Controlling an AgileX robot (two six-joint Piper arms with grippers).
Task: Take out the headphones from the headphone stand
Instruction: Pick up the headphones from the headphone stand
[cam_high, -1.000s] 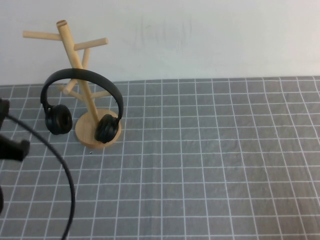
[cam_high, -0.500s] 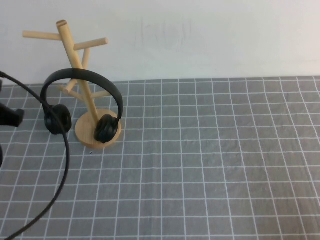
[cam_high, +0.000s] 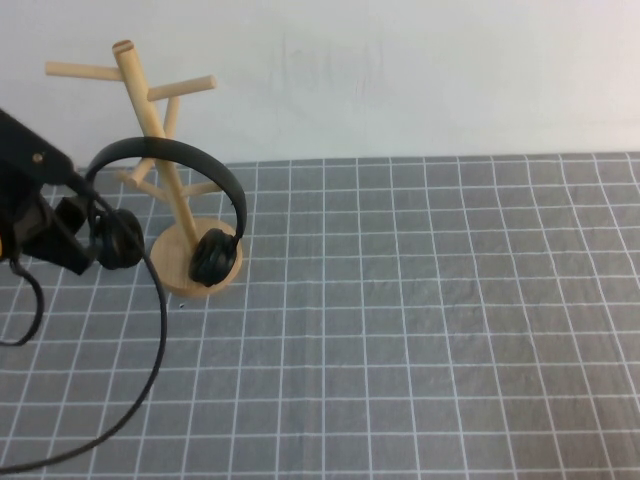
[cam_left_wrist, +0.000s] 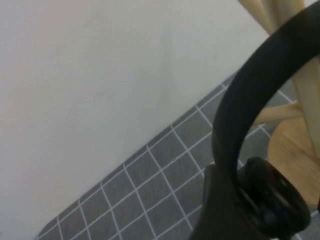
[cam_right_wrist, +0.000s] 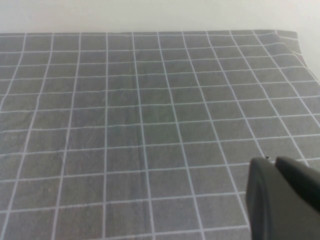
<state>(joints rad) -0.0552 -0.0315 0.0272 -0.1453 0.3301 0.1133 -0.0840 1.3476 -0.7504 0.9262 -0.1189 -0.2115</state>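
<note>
The black headphones (cam_high: 165, 150) hang by their headband on the light wooden headphone stand (cam_high: 140, 95), one ear cup on each side of the pole. My left gripper (cam_high: 85, 235) is at the left ear cup (cam_high: 118, 238), open, with the cup and the lower headband between its jaws. In the left wrist view the headband (cam_left_wrist: 250, 90) runs down to the ear cup (cam_left_wrist: 272, 200), with one finger (cam_left_wrist: 215, 210) beside it and the stand's base (cam_left_wrist: 295, 150) behind. My right gripper (cam_right_wrist: 274, 162) is shut and empty over the mat, out of the high view.
A grey checked mat (cam_high: 420, 330) covers the table up to a white wall (cam_high: 400, 70). The left arm's black cable (cam_high: 150, 370) loops over the mat's front left. The stand's peg branches (cam_high: 80, 70) stick out above the headband.
My left arm has moved up and to the right from the left edge, bringing its gripper to the left ear cup. The headphones and stand have not moved.
</note>
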